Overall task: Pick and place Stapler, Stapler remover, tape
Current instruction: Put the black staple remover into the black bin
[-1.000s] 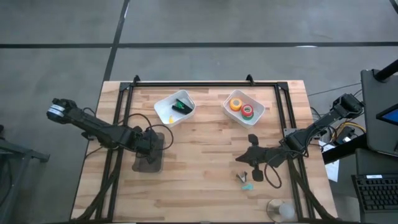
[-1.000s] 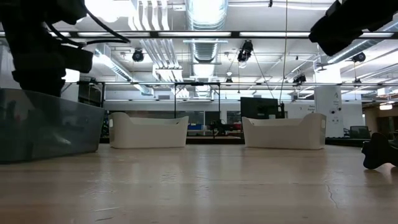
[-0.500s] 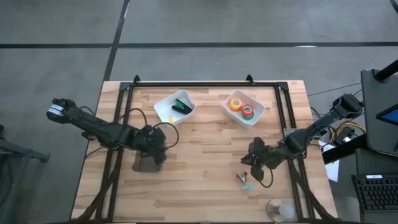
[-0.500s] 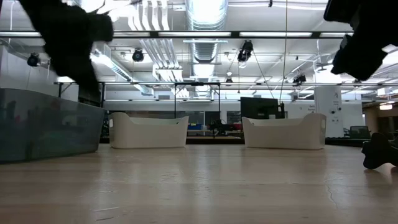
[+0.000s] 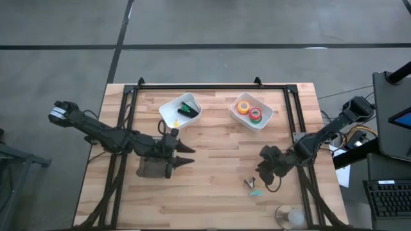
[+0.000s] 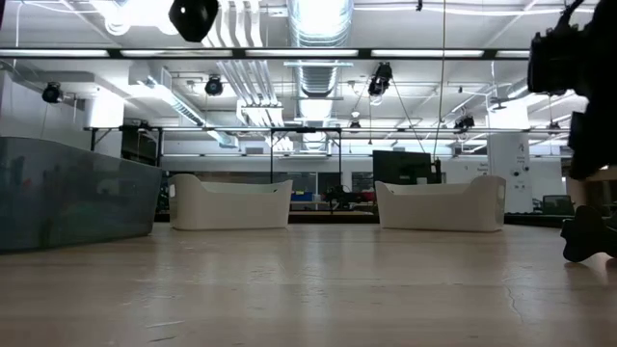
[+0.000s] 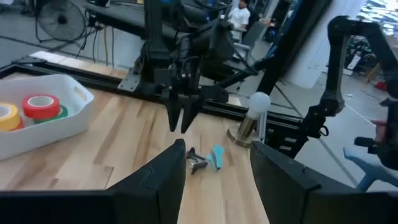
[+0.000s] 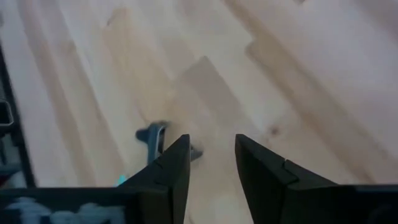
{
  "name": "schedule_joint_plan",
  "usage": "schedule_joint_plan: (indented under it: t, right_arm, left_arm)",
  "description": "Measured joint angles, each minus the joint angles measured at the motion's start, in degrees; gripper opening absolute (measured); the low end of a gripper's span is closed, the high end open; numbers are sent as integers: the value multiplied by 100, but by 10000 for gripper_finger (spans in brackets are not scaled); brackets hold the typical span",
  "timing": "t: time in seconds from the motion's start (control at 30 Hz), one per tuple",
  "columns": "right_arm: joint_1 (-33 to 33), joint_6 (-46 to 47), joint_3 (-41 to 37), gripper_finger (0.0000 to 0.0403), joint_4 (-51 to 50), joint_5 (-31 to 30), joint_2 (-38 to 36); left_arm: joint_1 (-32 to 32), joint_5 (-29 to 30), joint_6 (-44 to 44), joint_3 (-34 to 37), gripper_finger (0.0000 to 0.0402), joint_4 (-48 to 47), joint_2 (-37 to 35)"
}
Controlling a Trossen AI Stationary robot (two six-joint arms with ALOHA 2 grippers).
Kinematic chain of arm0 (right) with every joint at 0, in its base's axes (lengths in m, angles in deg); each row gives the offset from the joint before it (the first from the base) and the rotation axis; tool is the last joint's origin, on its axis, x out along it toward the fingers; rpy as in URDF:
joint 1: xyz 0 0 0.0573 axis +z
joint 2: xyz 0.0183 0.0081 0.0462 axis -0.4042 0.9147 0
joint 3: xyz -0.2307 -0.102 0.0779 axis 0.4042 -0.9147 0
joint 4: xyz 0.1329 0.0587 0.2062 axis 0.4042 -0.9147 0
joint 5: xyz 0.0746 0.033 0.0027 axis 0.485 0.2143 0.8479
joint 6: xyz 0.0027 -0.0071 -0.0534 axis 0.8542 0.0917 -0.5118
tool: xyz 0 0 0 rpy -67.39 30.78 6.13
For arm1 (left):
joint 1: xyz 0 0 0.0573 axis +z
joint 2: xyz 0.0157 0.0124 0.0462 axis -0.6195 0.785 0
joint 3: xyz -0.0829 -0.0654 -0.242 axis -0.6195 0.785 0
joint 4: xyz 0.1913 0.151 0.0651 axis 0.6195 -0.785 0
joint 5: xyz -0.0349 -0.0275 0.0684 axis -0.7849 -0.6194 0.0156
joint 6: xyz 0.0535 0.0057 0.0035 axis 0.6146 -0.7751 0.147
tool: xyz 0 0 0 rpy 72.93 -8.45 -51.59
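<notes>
Your right gripper [image 8: 208, 168], fingers parted and empty, hovers over the grey staple remover [image 8: 157, 138], just ahead and to one side. Left gripper [image 5: 183, 154], open, waits well apart.

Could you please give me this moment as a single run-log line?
right gripper: open, above staple removers | left gripper: open, mid-table | tape rolls: in right bin

The right wrist view blurs the grey claw piece [image 8: 153, 138]; a teal piece [image 8: 122, 180] is half hidden.
</notes>
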Motion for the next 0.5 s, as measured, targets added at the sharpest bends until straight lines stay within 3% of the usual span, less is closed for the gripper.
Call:
schedule_joint_plan:
  t: [0.3, 0.5]
  right_arm:
    - [334, 460, -353, 125, 987, 145, 121]
    - [406, 529, -351, 122, 1270, 389, 761]
  left_arm:
    - [-44, -3, -40, 123, 181, -31, 8]
    - [-89, -3, 5, 127, 181, 5, 11]
